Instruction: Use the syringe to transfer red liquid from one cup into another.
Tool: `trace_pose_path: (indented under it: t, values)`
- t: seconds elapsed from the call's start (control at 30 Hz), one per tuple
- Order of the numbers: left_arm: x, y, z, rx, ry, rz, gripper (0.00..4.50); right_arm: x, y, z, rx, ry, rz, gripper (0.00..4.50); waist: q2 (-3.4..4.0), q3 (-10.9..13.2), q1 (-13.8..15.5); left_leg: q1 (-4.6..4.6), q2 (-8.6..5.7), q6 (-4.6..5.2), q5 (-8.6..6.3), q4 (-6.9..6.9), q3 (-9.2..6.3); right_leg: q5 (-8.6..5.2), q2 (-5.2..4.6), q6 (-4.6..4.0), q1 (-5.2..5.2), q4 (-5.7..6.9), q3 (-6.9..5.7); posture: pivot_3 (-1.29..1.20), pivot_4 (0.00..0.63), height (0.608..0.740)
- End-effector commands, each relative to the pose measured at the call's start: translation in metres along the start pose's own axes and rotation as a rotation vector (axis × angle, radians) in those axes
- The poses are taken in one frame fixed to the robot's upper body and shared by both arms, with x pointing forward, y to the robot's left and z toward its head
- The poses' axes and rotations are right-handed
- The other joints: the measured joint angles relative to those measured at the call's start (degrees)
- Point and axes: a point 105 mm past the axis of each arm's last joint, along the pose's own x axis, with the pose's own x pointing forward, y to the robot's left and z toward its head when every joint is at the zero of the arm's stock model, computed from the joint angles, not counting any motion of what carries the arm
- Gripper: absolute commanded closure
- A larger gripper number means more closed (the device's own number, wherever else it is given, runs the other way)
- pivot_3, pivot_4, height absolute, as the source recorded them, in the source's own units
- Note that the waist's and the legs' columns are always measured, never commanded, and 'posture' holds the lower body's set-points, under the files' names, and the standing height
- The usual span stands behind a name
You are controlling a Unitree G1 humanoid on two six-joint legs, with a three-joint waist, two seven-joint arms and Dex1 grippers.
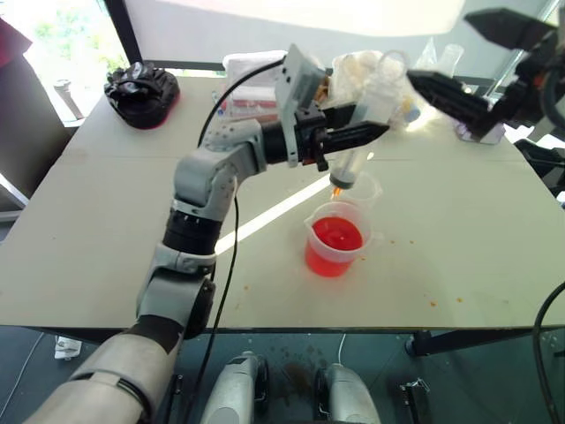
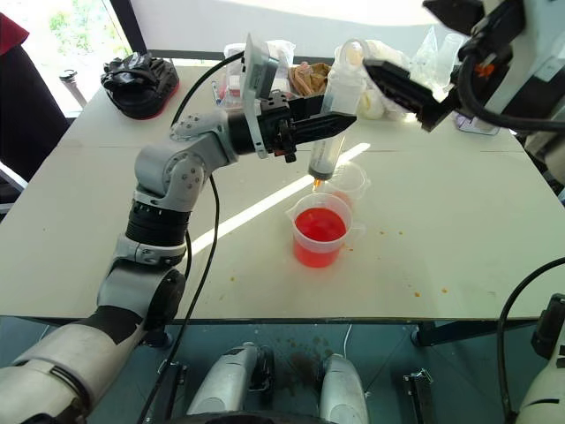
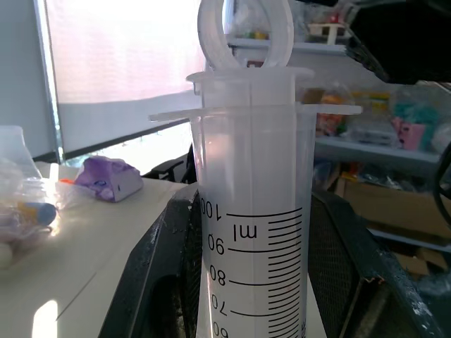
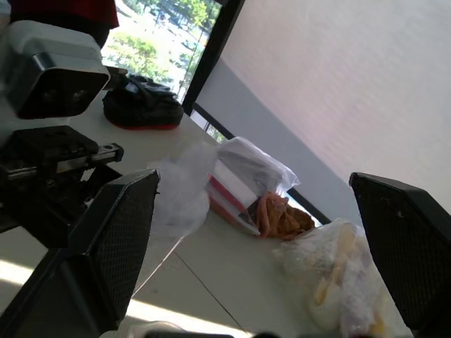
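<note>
My left gripper (image 1: 366, 132) is shut on the barrel of the syringe (image 1: 353, 163), which stands nearly upright with its orange tip down. The white plunger (image 3: 246, 42) is pushed fully in. The tip hangs above the table by the left rim of the smaller clear cup (image 1: 364, 190), just behind the handled cup (image 1: 335, 243). That handled cup holds the red liquid (image 1: 337, 234). My right gripper (image 1: 439, 49) is open and raised to the right of the syringe's top, holding nothing. Its wide-spread fingers (image 4: 113, 239) frame the bags and packets at the back.
Plastic bags and packets (image 1: 353, 75) crowd the table's back edge behind the syringe. A black bundle (image 1: 141, 93) lies at the back left. A purple packet (image 3: 109, 179) sits near the bags. Small red drops (image 1: 433, 303) dot the tabletop to the right of the cups.
</note>
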Motion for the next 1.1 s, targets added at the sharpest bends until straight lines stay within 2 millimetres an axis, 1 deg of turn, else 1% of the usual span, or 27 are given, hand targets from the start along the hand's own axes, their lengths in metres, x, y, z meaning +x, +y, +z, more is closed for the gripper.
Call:
trace_pose_path:
  t: [0.03, 0.23, 0.33, 0.53, 0.67, 0.8, 0.87, 1.1]
  values:
    - [0.006, -0.008, 0.008, 0.064, -0.026, -0.007, 3.01, -0.007, -0.002, 0.017, -0.03, -0.042, -0.036, 0.0, 0.0, 0.0, -0.06, 0.0, 0.0, 0.0, 0.0, 0.0, 0.0, 0.0, 0.0, 0.0, 0.0, 0.0, 0.0, 0.0, 0.15, 0.74]
    - [0.005, -0.017, 0.004, 0.056, -0.02, -0.026, 3.01, -0.002, -0.004, 0.01, -0.025, -0.027, -0.065, 0.0, 0.0, 0.0, -0.08, 0.0, 0.0, 0.0, 0.0, -0.01, 0.0, 0.0, 0.0, 0.0, -0.02, 0.0, 0.01, 0.0, 0.15, 0.74]
    - [0.002, -0.021, 0.001, 0.06, -0.01, -0.026, 3.01, -0.001, -0.01, 0.005, -0.03, -0.008, -0.094, 0.0, 0.0, 0.0, -0.1, 0.0, 0.0, 0.0, 0.0, -0.01, 0.01, 0.0, 0.0, -0.01, -0.02, 0.0, 0.01, 0.0, 0.15, 0.74]
    - [0.001, -0.034, -0.003, 0.076, 0.002, -0.037, 3.01, 0.003, -0.014, -0.014, -0.046, 0.061, -0.114, 0.0, 0.01, 0.0, -0.07, 0.0, 0.0, -0.01, 0.0, -0.01, 0.01, 0.0, 0.01, -0.01, -0.01, 0.0, 0.01, 0.0, 0.15, 0.74]
    - [0.002, -0.039, -0.006, 0.08, 0.004, -0.033, 3.01, 0.004, -0.012, -0.021, -0.042, 0.084, -0.106, 0.0, 0.01, 0.0, -0.09, 0.0, 0.0, 0.0, 0.0, 0.0, 0.01, 0.0, 0.03, -0.01, 0.0, 0.0, 0.0, 0.0, 0.15, 0.74]
    - [0.002, -0.044, -0.013, 0.092, 0.008, -0.021, 3.01, 0.004, -0.014, -0.03, -0.048, 0.13, -0.124, 0.0, 0.01, 0.0, -0.06, 0.0, 0.0, -0.01, 0.0, 0.0, 0.01, 0.0, 0.04, 0.0, 0.0, 0.0, -0.01, 0.0, 0.15, 0.74]
    - [0.001, -0.045, -0.017, 0.093, 0.008, -0.011, 3.01, 0.004, -0.013, -0.033, -0.056, 0.15, -0.122, 0.0, 0.01, -0.01, -0.08, 0.01, 0.0, -0.01, 0.0, 0.0, 0.01, 0.0, 0.04, 0.0, 0.0, 0.0, -0.01, 0.0, 0.15, 0.74]
    - [-0.006, -0.05, -0.028, 0.084, -0.02, -0.003, 3.01, 0.005, 0.003, -0.033, -0.043, 0.151, -0.057, 0.0, 0.01, -0.01, -0.05, 0.0, 0.0, -0.01, 0.0, 0.0, 0.0, 0.0, 0.02, -0.01, -0.01, 0.0, 0.01, 0.0, 0.15, 0.74]
